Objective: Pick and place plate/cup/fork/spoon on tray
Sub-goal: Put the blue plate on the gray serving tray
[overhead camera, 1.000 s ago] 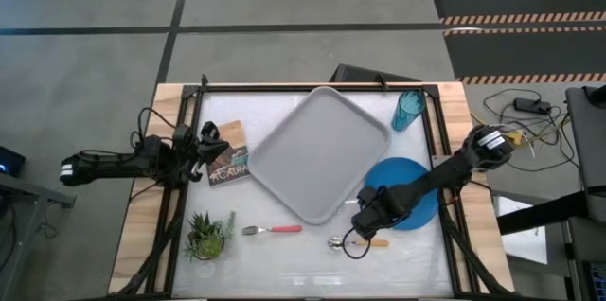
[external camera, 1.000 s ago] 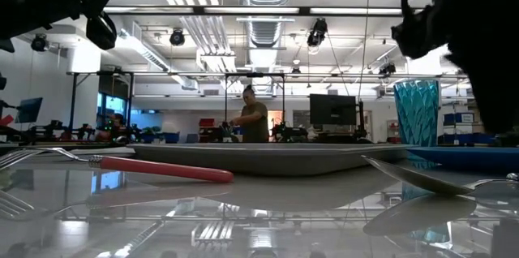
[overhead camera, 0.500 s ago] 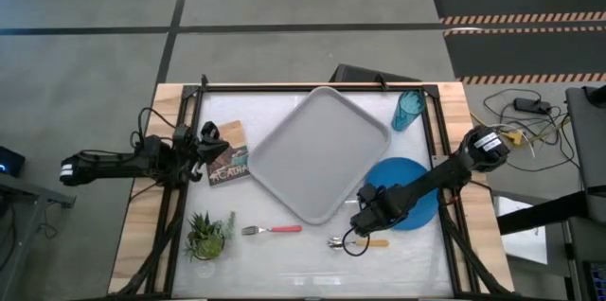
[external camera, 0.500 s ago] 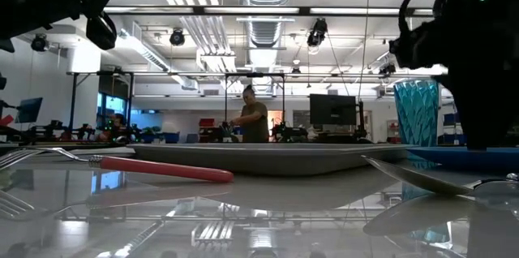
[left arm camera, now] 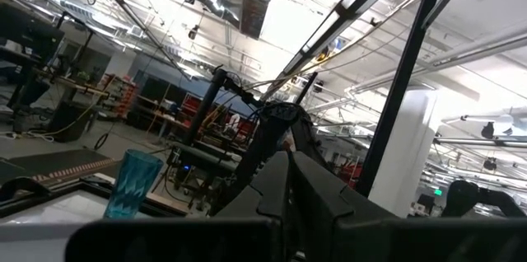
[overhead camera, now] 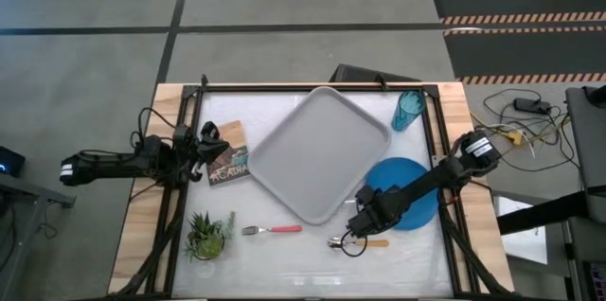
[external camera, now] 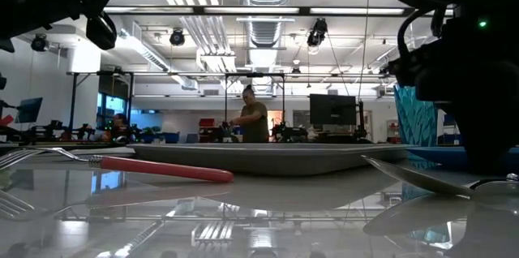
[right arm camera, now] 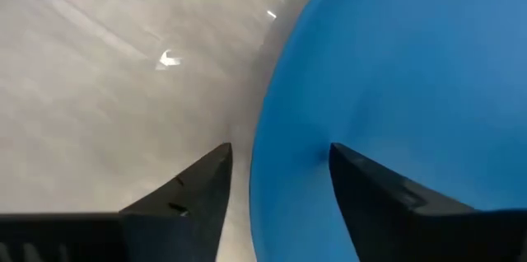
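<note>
The blue plate [overhead camera: 405, 190] lies flat on the table at the right, just off the grey tray [overhead camera: 322, 150]. My right gripper [right arm camera: 280, 171] is open, low at the plate's near-left rim [right arm camera: 257, 163]; one finger is over the plate and one over the table. The spoon [overhead camera: 376, 241] lies on the table just beside the gripper [overhead camera: 360, 225], toward the near edge. The fork [overhead camera: 273, 229] lies flat to the left of it. The teal cup [overhead camera: 409, 110] stands at the far right. My left arm [overhead camera: 204, 142] waits at the left edge. My right gripper's fingers [right arm camera: 362, 175] stand on either side of the plate's near-left rim, slanting down from the right. I cannot tell whether they touch it. The plate lies flat on the table.
A small potted plant [overhead camera: 208, 235] stands at the near left. A book [overhead camera: 229, 154] lies at the left beside the tray. A black frame [overhead camera: 312, 85] runs around the table. A person [external camera: 253, 120] stands far off in the room.
My right gripper has gone down and a little toward the table's left and near edges, along the plate's near-left rim. In the low view the arm now covers much of the cup.
</note>
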